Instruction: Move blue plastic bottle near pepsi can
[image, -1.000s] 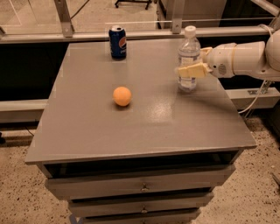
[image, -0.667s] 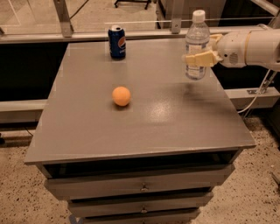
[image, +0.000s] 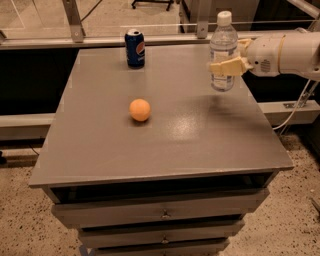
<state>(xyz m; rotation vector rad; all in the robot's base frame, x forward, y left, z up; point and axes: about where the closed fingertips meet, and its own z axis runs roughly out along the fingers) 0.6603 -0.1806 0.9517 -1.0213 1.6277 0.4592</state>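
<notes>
Grey metal table (image: 165, 150) seen from above and in front, with shallow drawers (image: 162, 215) stacked beneath its top. A pepsi can (image: 135, 48), dark blue with a silver top, stands upright near the table's back edge. Well to the right of the pepsi can, at about the same depth, the blue plastic bottle (image: 223, 45) is upright: clear, bluish, with a white cap. It is well apart from the can, with bare tabletop between them. The gripper (image: 224, 67) reaches in from the right of the pepsi can on a thick white arm (image: 285, 54). Its cream-coloured fingers (image: 231, 66) are clamped across the bottle's lower middle, holding it. The bottle's base looks raised just off the surface, with a soft shadow under it. An orange ball (image: 140, 110) rests on the table in front of the pepsi can, nearer the viewer, touching neither can nor bottle. Far to the right of the pepsi can, a pale cable (image: 296, 106) hangs down from the arm, past the table's edge. Speckled floor (image: 295, 210) lies around the table.
</notes>
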